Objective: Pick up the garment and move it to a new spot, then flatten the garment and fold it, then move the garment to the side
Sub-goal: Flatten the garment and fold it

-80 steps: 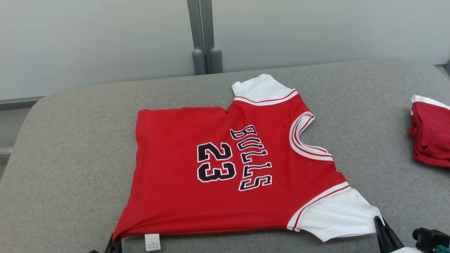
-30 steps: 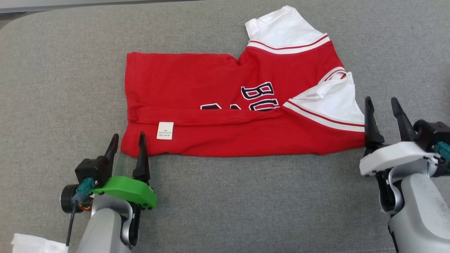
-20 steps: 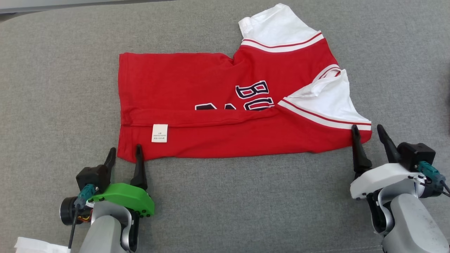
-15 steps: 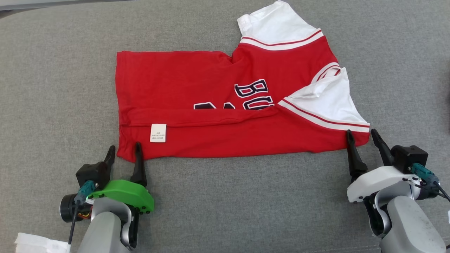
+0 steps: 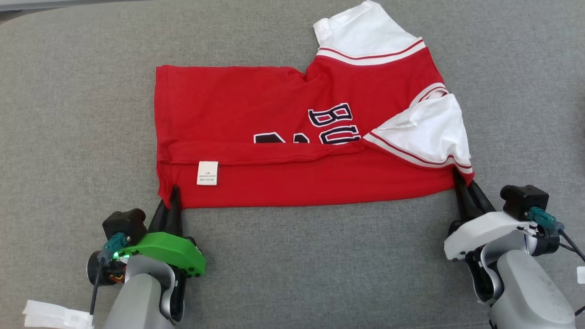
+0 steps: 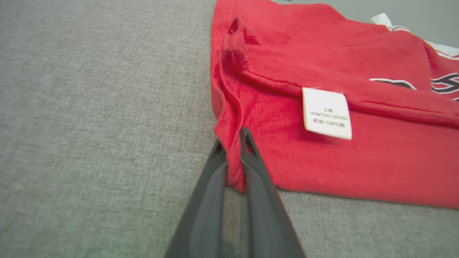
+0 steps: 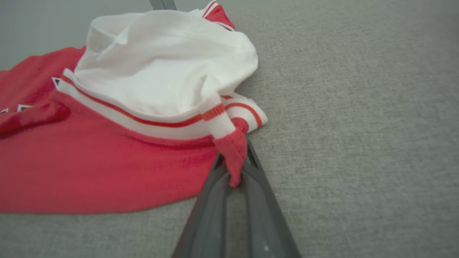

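The garment [image 5: 283, 119] is a red jersey with white sleeves and dark lettering, lying on the grey surface with its near third folded over, a white care tag [image 5: 207, 173] showing. My left gripper [image 5: 171, 195] is shut on the jersey's near-left corner [image 6: 231, 157]. My right gripper [image 5: 460, 179] is shut on the near-right corner [image 7: 233, 150], where the red fabric meets the white sleeve [image 7: 161, 64]. The folded flap hides part of the lettering.
The grey padded surface [image 5: 297, 256] stretches wide on all sides of the jersey. A white scrap [image 5: 50, 315] lies at the lower left corner of the head view beside my left forearm.
Both grippers moved onto the near corners of the folded jersey and shut on them; half a second ago they stood open. The right sleeve edge has bunched slightly.
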Motion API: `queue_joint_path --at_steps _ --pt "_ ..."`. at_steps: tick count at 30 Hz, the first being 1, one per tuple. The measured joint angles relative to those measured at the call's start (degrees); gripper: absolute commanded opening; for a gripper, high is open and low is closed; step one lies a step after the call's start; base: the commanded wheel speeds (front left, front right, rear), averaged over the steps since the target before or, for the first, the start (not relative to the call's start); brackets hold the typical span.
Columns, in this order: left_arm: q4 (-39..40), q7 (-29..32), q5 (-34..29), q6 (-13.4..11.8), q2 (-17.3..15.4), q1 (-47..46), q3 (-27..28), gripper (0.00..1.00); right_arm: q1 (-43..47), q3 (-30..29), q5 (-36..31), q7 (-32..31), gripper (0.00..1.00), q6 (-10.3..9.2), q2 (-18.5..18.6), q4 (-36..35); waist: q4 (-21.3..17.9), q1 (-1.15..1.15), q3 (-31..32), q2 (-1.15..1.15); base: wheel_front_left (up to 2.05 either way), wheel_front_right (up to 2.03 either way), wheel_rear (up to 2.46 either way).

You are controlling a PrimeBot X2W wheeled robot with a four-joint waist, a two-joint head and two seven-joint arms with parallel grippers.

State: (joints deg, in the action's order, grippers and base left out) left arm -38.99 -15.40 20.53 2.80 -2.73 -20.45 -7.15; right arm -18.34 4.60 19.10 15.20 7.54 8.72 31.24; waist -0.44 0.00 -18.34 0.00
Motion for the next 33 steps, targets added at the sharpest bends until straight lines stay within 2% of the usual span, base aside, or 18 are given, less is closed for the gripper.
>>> queue_joint_path --at_steps 9,16,21,27,28,29,30,33 --pt "3.15 0.26 -1.36 0.83 0.13 1.90 2.80 0.00 -1.72 -1.35 4.61 -0.08 0.00 0.01 0.30 -0.45 0.08 0.00 4.45 0.00 0.00 0.00 0.00" --pt "1.80 0.26 -1.96 1.74 0.16 8.89 3.69 0.00 4.16 2.53 8.06 -0.15 0.00 0.02 1.71 1.88 0.09 0.00 11.95 0.00 0.00 0.00 0.00" --pt "1.76 0.26 0.53 0.98 0.20 15.09 3.13 0.00 10.72 4.63 10.12 -0.15 0.00 0.04 2.40 1.99 0.10 0.00 16.34 0.00 0.00 0.00 0.00" --pt "1.72 0.26 1.86 -0.54 0.16 19.59 1.13 0.00 15.63 5.92 11.35 -0.15 0.00 0.03 2.34 2.42 0.39 0.00 18.44 0.00 0.00 0.00 0.00" --pt "2.10 0.26 1.86 -0.88 0.16 19.62 0.96 0.47 15.62 5.71 11.27 -0.15 0.48 0.03 2.30 2.40 0.47 0.00 18.31 0.00 0.00 0.00 0.00" --pt "2.57 0.26 1.82 -1.16 0.15 19.61 0.81 1.00 15.52 5.47 11.24 -0.15 0.94 0.03 2.24 2.42 0.52 0.00 18.08 0.00 0.00 0.00 0.00" --pt "2.93 0.26 1.53 -1.48 0.12 19.59 0.74 1.00 15.36 5.16 10.96 -0.15 1.00 0.01 2.20 2.37 0.53 0.00 17.87 0.00 0.00 0.00 0.00" --pt "4.94 0.26 1.04 -2.19 0.01 18.78 1.00 1.00 13.14 3.79 9.36 -0.15 1.00 -0.01 2.34 1.48 0.59 0.00 16.89 0.00 0.00 0.00 0.00"
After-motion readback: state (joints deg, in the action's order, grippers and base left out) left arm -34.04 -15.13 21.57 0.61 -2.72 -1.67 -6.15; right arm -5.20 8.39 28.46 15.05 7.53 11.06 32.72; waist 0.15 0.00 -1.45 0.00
